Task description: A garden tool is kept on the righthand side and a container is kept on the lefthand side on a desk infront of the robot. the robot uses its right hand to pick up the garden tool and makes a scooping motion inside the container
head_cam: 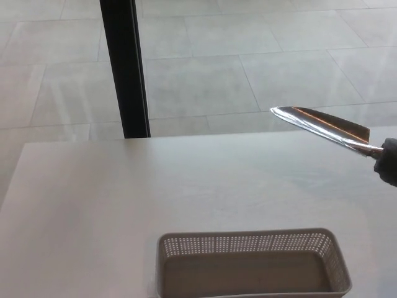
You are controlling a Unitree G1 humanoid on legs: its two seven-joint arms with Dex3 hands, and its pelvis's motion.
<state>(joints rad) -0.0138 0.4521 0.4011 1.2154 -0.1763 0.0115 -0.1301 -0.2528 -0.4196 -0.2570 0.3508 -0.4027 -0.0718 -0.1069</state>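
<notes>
A shiny metal trowel blade (322, 127) hangs in the air above the far right part of the white desk (124, 205), tip pointing left and slightly up. Its dark grey collar (389, 161) runs out of the picture at the right edge, so the handle and whatever holds it are hidden. A grey perforated plastic basket (248, 241) stands at the desk's near edge, centre right; what shows of its inside is bare. The blade is well above and beyond the basket, not touching it. Neither hand shows.
A black vertical post (124, 68) stands behind the desk's far edge at the left. Beyond the desk lies a light tiled floor (279, 56). The desk's far edge runs across the middle of the picture.
</notes>
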